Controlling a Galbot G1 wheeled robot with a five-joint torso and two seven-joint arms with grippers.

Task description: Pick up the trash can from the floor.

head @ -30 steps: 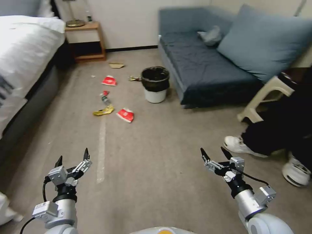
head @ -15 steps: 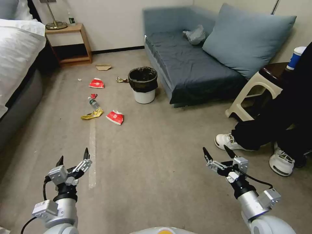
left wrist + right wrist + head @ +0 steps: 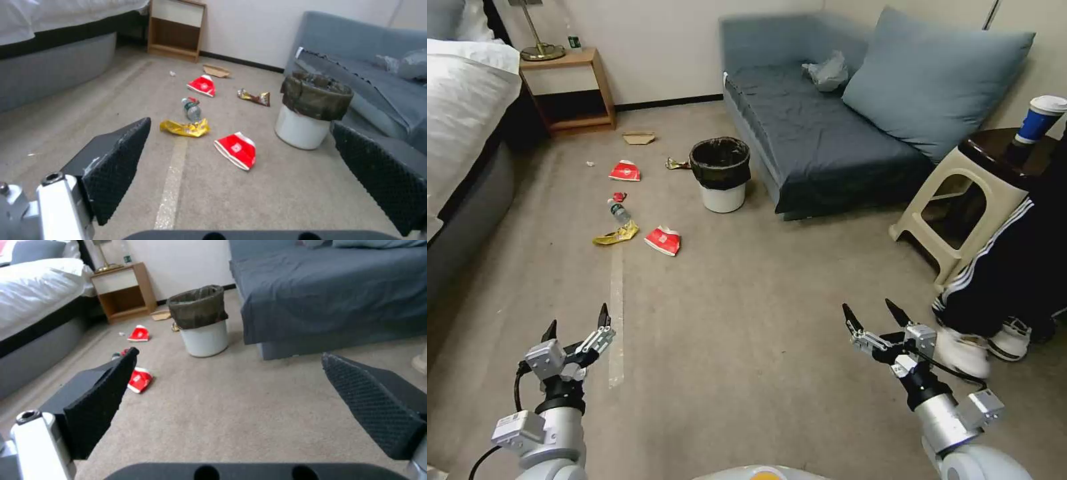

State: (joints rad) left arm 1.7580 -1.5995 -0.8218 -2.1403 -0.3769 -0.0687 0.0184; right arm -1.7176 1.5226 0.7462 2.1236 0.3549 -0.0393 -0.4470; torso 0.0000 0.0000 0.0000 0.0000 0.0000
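- Trash can (image 3: 720, 175): stands upright on the floor (image 3: 747, 300), just beside the front corner of the blue sofa (image 3: 820, 133); white body, black bag liner folded over the rim; no label or writing can be read on it; well apart from both grippers.
- Left gripper (image 3: 576, 327): low at the near left of the head view, above the carpet; fingers spread apart, nothing between them; the left wrist view shows both textured pads (image 3: 116, 166) wide apart with the trash can (image 3: 311, 115) far beyond.
- Right gripper (image 3: 869, 315): low at the near right of the head view; fingers likewise spread, holding nothing; the right wrist view shows the trash can (image 3: 200, 321) ahead between the two pads (image 3: 100, 403), at a distance.
- Floor: tan-grey carpet; a pale tape strip (image 3: 617, 313) runs away from the robot, just beside the left gripper.
- Litter to the left of the trash can: two crushed red-and-white paper cups (image 3: 664, 240) (image 3: 625, 171), each with a white mark too small to read; a yellow wrapper (image 3: 616, 234); a small plastic bottle (image 3: 620, 213), label unreadable; a brown wrapper (image 3: 677, 163) near the can; a flat piece of cardboard (image 3: 639, 138) nearer the wall.
- Surroundings: bed (image 3: 467, 120) at left; wooden nightstand (image 3: 570, 90) against the wall; beige stool (image 3: 967, 200) at right, bearing a blue cup with white lid (image 3: 1039, 120), no print legible.
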